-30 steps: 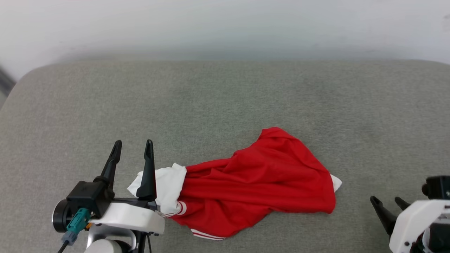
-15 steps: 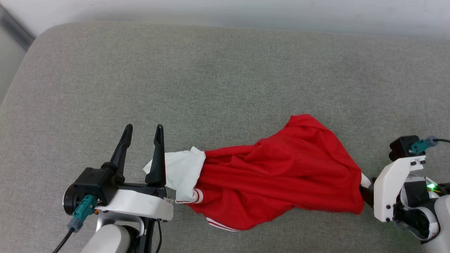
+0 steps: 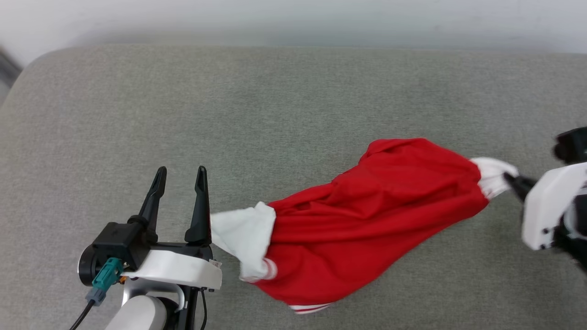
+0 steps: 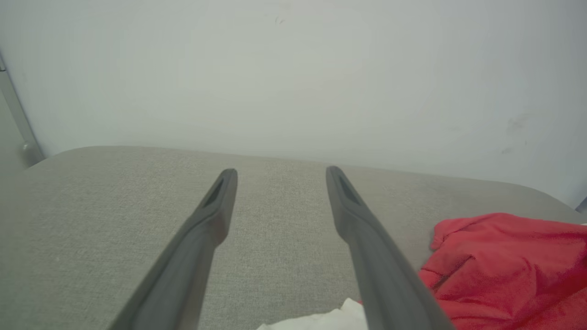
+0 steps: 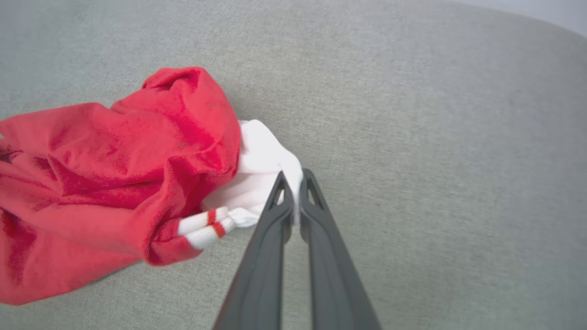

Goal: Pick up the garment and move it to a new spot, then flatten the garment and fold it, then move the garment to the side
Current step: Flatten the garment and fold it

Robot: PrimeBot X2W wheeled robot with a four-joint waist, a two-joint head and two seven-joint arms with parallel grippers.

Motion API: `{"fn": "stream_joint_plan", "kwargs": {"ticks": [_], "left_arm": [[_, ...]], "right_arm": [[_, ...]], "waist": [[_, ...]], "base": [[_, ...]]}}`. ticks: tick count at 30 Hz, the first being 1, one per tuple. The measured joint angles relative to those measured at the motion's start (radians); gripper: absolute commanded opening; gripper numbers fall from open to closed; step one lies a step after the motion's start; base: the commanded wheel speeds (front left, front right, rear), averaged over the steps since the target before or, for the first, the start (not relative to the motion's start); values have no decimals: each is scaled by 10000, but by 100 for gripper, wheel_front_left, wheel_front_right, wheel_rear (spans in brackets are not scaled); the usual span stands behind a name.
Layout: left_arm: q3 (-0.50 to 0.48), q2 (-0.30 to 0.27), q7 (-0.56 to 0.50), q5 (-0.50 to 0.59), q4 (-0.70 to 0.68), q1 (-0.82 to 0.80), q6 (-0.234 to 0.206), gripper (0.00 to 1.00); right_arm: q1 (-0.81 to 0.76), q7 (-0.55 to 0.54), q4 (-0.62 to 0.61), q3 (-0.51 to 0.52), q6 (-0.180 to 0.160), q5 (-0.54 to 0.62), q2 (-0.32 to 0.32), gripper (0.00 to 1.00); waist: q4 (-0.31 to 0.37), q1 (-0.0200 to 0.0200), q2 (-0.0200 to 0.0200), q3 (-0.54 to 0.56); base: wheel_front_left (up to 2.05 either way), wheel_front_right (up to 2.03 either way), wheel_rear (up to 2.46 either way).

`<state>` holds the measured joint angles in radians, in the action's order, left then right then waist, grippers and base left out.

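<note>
Newly clamped on a white sleeve (image 5: 261,160) of the red jersey (image 3: 376,215), the right gripper (image 5: 293,176) stretches it lengthwise across the grey cushion (image 3: 275,101), the open left gripper (image 3: 180,170) beside the opposite sleeve (image 3: 243,233).

A: How's the light?

B: Bright, soft and even. The shirt (image 3: 367,215) throws only a faint, fuzzy shadow along its near edge onto the grey surface (image 3: 275,114), and the wall (image 3: 293,18) is washed pale.

A: Sharpness?

B: The head view is crisp on the left, but the right pincer (image 3: 510,178) and the cloth beside it are smeared. In the left wrist view the left pincer (image 4: 279,176) goes soft toward the bottom edge, and the surface's far edge bows. In the right wrist view the reds look grainy and oversaturated.
</note>
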<state>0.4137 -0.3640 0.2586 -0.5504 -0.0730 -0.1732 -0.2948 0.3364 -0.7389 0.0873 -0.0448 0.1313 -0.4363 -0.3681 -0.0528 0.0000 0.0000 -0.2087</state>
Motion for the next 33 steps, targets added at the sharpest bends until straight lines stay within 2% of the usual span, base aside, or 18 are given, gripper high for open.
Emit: {"fn": "stream_joint_plan", "kwargs": {"ticks": [4, 8, 12, 16, 17, 18, 23, 33], "left_arm": [[-33, -23, 2, 0, -8, 19, 2, 100], [-2, -17, 2, -2, -13, 57, -2, 100], [12, -23, 0, -36, 0, 79, -13, 100], [13, -40, 0, -73, 52, 91, -6, 100], [8, -59, 0, -77, 79, 92, 2, 100], [-6, -77, -2, -86, 107, 93, 2, 100], [-54, -146, -6, -173, 267, 252, -2, 100], [-92, -355, -274, -316, 408, 690, -176, 100]], "right_arm": [[-263, 65, -694, 1632, 0, 506, 247, 0], [-1565, -102, -849, 3304, -2, 920, 1256, 0], [-2825, 54, -98, 4265, -2, 949, 2286, 0], [-3288, 686, 759, 4600, 0, 869, 2742, 0], [-3297, 876, 892, 4594, 0, 828, 2782, 35], [-3299, 1120, 1007, 4566, 0, 794, 2824, 100], [-3269, 2800, 1003, 4474, 2, 936, 2968, 100], [-3383, 5965, -623, 4009, -4, 1979, 2876, 100]], "waist": [[252, 0, 0, 52], [374, 0, 0, 103], [437, 0, 0, 108], [469, 0, 0, 105], [480, 0, 0, 105], [493, 0, 0, 111], [525, 0, 0, 281], [466, 0, 0, 861]], "base": [[0, 0, 0], [0, 0, 0], [0, 0, 0], [0, 0, 0], [0, 0, 0], [0, 0, 0], [0, 0, 0], [0, 0, 0]]}}
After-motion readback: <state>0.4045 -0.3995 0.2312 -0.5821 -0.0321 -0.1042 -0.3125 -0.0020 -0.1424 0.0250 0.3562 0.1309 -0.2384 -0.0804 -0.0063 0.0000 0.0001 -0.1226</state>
